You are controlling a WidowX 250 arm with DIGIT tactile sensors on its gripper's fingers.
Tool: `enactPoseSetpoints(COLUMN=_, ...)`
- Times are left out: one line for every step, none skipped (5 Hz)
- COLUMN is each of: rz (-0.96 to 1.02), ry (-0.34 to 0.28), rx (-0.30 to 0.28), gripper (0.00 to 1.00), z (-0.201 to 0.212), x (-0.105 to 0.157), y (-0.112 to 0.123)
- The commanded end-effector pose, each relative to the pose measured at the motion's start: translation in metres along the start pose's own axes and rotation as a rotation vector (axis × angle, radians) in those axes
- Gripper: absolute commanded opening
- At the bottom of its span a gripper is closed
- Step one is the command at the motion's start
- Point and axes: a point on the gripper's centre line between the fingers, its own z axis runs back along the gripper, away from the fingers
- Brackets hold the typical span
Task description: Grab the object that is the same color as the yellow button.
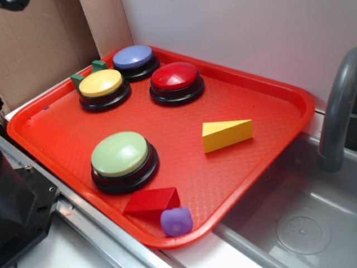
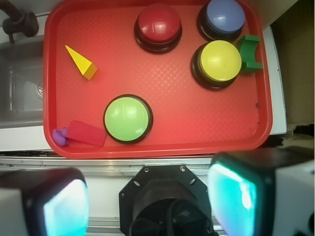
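The object, a yellow wedge block (image 1: pixel 226 134) (image 2: pixel 81 61), lies on the red tray (image 1: pixel 262 106) (image 2: pixel 167 137), toward its sink side. The yellow button (image 1: pixel 101 85) (image 2: pixel 220 61) on a black base stands at the tray's far corner by the cardboard. My gripper (image 2: pixel 150 199) is open, its two teal-padded fingers wide apart with nothing between them. In the wrist view it hangs high over the robot base, off the tray's near edge and far from the wedge. The exterior view shows only a bit of the gripper.
A pale green button (image 1: pixel 120 155) (image 2: pixel 127 118), a red button (image 1: pixel 175 78) (image 2: pixel 158 24) and a blue button (image 1: pixel 134 58) (image 2: pixel 225 15) share the tray. A red wedge (image 1: pixel 152 200) and purple toy (image 1: pixel 176 221) lie at its near edge, a green block (image 2: pixel 250 53) by the yellow button. A sink (image 1: pixel 301 212) with faucet (image 1: pixel 334 111) adjoins.
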Motion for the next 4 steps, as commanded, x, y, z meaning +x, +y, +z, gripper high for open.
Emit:
enactPoseSetpoints(rz=0.000, ry=0.000, rx=0.000, gripper=1.00, z=0.000, x=0.000, y=0.000)
enactPoseSetpoints(rz=-0.203, ry=0.005, rx=0.016, gripper=1.00, z=-0.008, x=0.018, y=-0.014)
enactPoseSetpoints(rz=-0.367, ry=-0.020, rx=0.009, gripper=1.00, z=-0.020, x=0.037, y=-0.026)
enactPoseSetpoints(rz=-0.435, ry=-0.040, rx=0.015, gripper=1.00, z=-0.041, x=0.057, y=-0.042)
